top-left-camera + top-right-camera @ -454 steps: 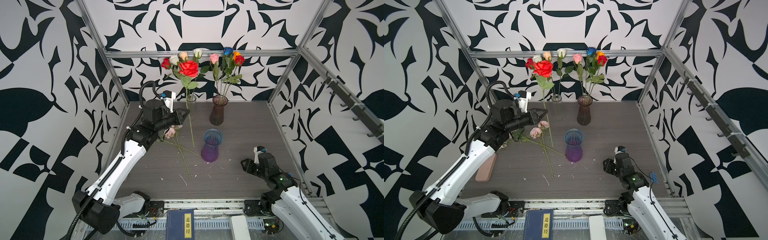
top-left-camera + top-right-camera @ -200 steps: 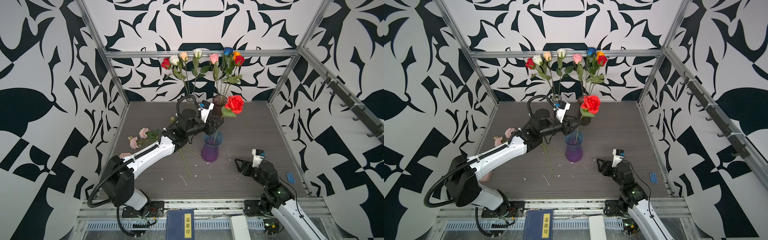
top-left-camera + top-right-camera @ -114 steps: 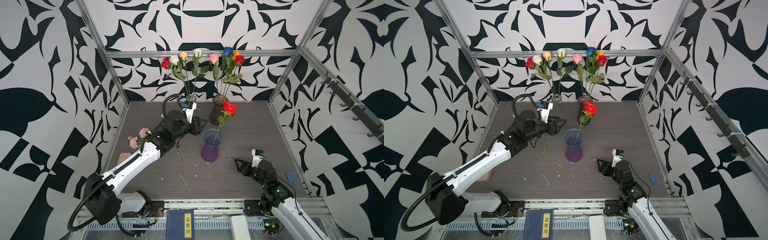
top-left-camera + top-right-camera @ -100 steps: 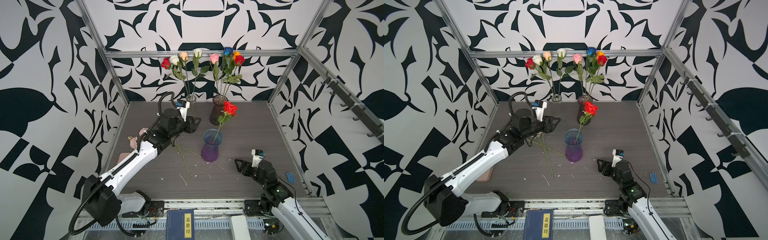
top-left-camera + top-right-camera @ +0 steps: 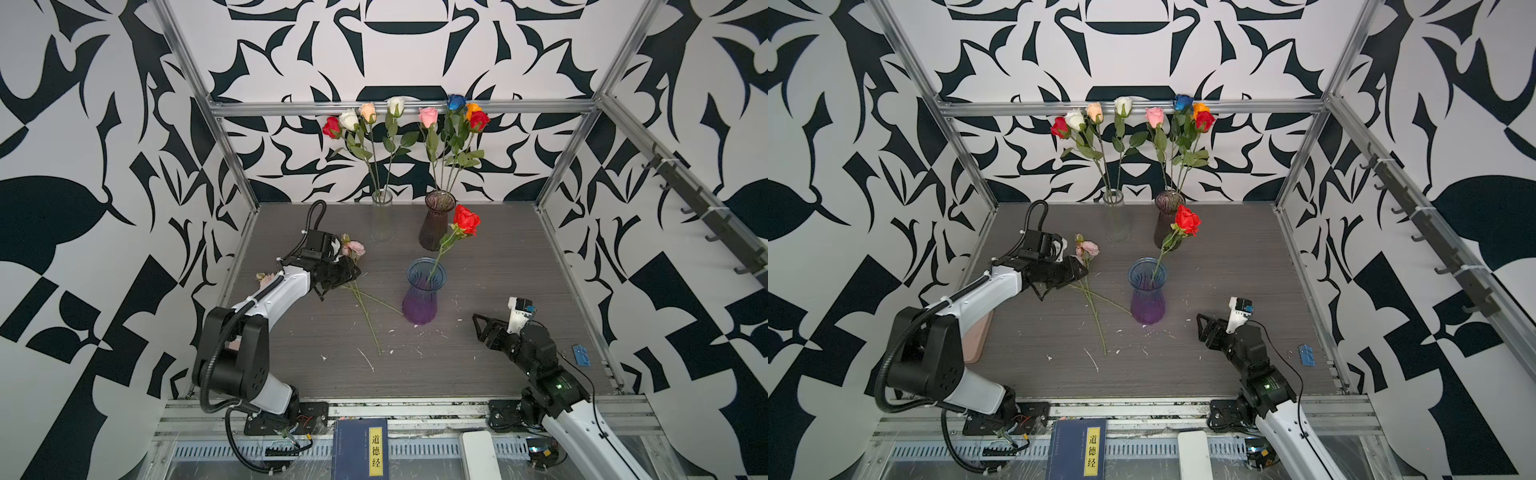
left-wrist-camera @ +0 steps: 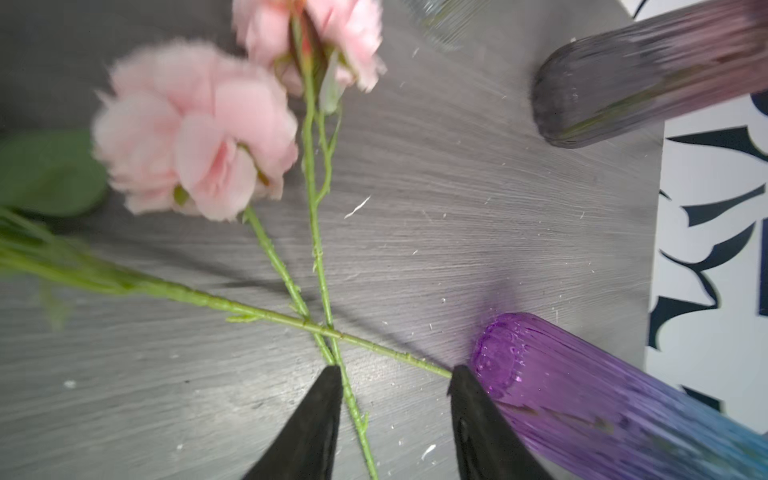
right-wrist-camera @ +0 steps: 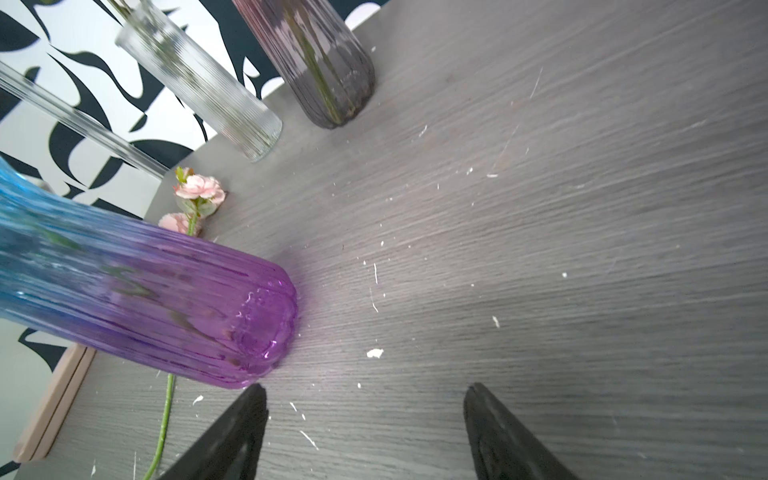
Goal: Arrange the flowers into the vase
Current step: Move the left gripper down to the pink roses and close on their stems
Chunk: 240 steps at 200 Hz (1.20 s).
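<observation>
While the left pincer [image 6: 395,374] hangs released, low over the desk [image 6: 498,208], the frilly pink flowers [image 6: 195,137] lie just ahead of its tips, one green stem [image 6: 351,399] running in between them. The red rose [image 5: 466,220] stands in the blue-purple vase [image 5: 420,299], between both pincers. The right pincer [image 7: 365,388] gapes empty, just beside that vase's purple foot.

Bright, even light; both top views are sharp. In the left wrist view pink blooms [image 6: 191,129] smear, edges bend.
</observation>
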Each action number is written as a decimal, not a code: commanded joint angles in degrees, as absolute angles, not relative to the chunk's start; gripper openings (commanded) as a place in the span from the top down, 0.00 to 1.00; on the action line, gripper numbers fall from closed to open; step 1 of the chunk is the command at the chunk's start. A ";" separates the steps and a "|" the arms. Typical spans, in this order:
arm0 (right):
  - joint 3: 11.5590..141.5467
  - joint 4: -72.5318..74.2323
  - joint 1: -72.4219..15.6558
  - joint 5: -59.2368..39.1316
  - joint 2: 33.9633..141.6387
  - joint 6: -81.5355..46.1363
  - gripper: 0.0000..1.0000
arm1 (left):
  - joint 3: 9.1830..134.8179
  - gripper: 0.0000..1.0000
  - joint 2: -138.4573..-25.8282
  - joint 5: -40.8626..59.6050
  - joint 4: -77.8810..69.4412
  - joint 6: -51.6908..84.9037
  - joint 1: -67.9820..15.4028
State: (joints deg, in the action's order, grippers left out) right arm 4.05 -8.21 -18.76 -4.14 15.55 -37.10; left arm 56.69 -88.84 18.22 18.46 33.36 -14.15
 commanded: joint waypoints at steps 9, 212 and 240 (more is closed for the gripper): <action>3.43 -10.72 -19.02 -2.47 15.07 -37.61 0.22 | 51.21 0.52 -89.21 22.81 10.79 43.97 -8.01; 3.60 -12.00 -19.06 -0.62 14.67 -38.34 0.28 | 53.18 0.63 -101.99 12.84 9.35 62.27 -5.54; 3.60 -11.87 -19.02 -0.44 14.94 -38.42 0.28 | 52.31 0.86 -100.81 13.59 7.35 62.57 -5.54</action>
